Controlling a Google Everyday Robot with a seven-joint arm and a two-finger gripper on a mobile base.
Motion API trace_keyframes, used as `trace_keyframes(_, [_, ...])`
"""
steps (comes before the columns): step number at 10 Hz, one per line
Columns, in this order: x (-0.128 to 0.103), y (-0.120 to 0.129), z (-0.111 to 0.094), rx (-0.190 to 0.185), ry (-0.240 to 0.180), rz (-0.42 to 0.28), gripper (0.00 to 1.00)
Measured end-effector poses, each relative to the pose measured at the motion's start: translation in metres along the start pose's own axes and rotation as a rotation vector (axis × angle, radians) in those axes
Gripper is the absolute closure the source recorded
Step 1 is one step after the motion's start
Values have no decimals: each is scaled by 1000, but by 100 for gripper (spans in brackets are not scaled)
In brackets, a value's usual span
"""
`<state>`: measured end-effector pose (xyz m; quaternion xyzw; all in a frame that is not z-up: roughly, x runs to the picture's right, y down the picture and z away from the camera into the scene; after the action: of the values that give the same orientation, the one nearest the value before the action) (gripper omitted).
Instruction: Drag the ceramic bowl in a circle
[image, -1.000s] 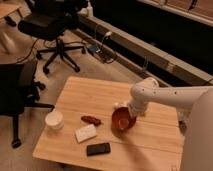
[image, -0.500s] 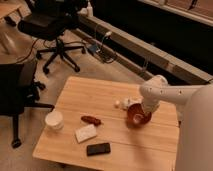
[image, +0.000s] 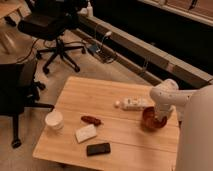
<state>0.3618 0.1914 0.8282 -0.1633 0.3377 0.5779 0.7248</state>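
The ceramic bowl (image: 150, 121), round, glossy and orange-red, sits on the wooden table (image: 105, 92) near its right edge. My white arm reaches in from the right and bends down over the bowl. My gripper (image: 161, 118) points down into the bowl on its right side, and the arm hides part of the bowl's rim. The bowl stands upright on the tabletop.
A white plastic object (image: 133, 104) with a small white ball (image: 117, 104) lies just left of the bowl. A white cup (image: 54, 120), a red-brown item (image: 91, 120), a white packet (image: 85, 133) and a black phone (image: 98, 149) lie front left. Office chairs (image: 50, 25) stand beyond the table.
The bowl and my gripper have moved steadily to the right across the table, from its middle toward its right edge. The other objects have stayed put.
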Motion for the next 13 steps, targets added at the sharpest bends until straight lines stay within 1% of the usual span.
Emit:
trace_keyframes(2, [24, -11, -3, 22, 17, -9, 100])
trace_keyframes(3, [44, -12, -5, 40, 34, -28, 100])
trace_keyframes(5, [70, -3, -5, 62, 58, -77, 100])
trace_keyframes(6, [87, 9, -3, 71, 77, -117, 100])
trace_keyframes(7, [100, 24, 0, 77, 93, -164, 100])
trace_keyframes(8, [107, 40, 0, 78, 100, -204, 100])
trace_keyframes(9, [115, 59, -1, 72, 102, -253, 100])
trace_keyframes(10, [123, 90, -6, 56, 95, -329, 100])
trace_keyframes(11, [127, 113, -12, 42, 83, -382, 100])
trace_keyframes(12, [135, 140, -20, 22, 71, -448, 100])
trace_keyframes(13, [137, 170, -33, -3, 43, -510, 100])
